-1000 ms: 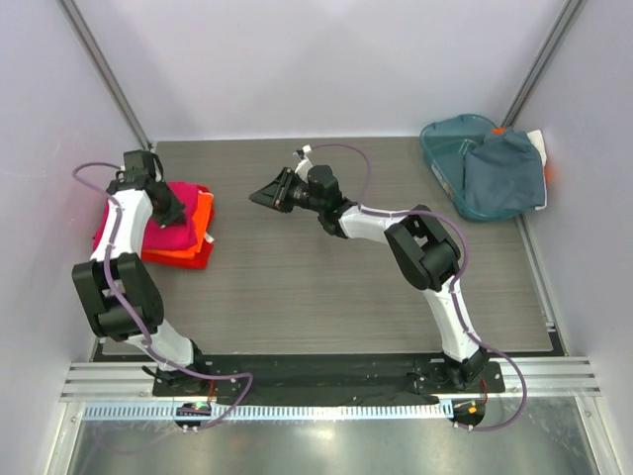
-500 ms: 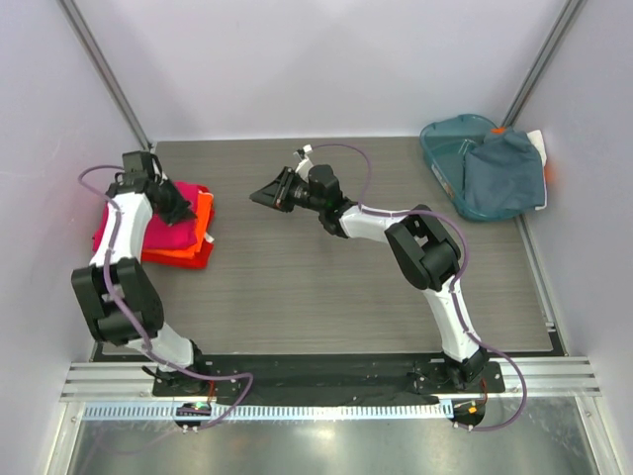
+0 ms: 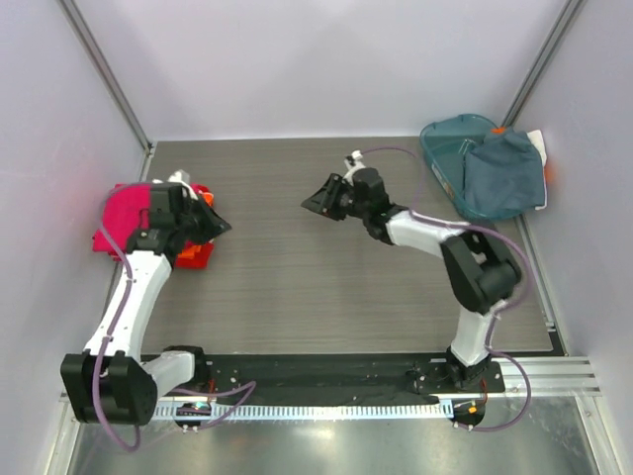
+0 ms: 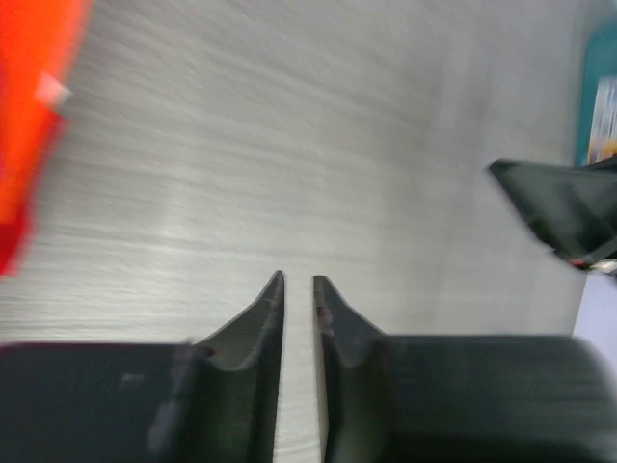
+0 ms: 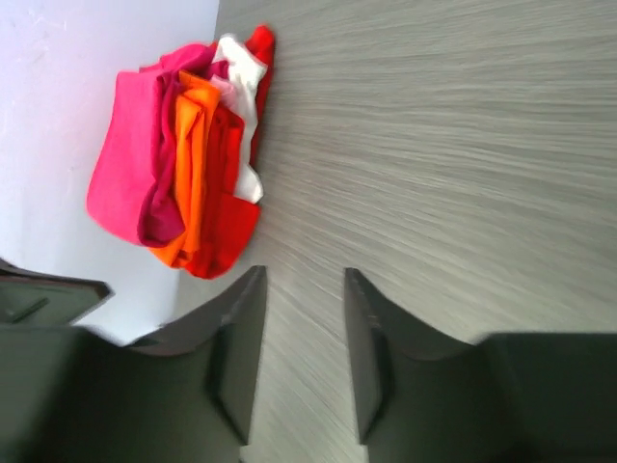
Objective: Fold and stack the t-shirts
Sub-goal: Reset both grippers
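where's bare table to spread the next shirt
Bare: the wide table middle and near strip, between the shirt stack at left and the teal basket holding a grey-blue shirt at far right. Crowded: both those corners.

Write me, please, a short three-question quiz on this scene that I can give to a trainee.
1. What colour is the top t-shirt of the stack?
2. True or false: the right gripper holds a t-shirt.
3. The grey-blue t-shirt lies: A on the stack; B in the teal basket; C in the right gripper.
Key: 1 pink; 2 false; 3 B.
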Controlling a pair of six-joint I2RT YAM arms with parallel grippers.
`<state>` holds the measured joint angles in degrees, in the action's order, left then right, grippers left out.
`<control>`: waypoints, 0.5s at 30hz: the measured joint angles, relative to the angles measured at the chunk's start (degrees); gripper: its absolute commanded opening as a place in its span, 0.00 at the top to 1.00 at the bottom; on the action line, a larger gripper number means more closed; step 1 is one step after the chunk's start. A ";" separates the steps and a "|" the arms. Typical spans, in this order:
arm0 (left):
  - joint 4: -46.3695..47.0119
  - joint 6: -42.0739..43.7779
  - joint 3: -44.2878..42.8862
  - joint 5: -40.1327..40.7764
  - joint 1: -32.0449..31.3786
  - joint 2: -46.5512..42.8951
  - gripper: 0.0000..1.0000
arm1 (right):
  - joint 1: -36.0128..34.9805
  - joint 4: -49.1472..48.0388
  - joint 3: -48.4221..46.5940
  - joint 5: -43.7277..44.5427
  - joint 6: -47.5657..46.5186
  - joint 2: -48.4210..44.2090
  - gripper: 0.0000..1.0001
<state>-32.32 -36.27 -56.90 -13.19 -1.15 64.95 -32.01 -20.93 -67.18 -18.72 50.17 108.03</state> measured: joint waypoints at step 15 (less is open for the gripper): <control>14.69 -0.13 18.08 13.57 -27.76 -14.97 0.54 | 4.44 23.17 25.40 29.73 -20.24 -59.23 0.18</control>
<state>-17.63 -36.40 -38.83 0.38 -28.91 49.98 -27.57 2.24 -41.78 11.00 29.93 48.80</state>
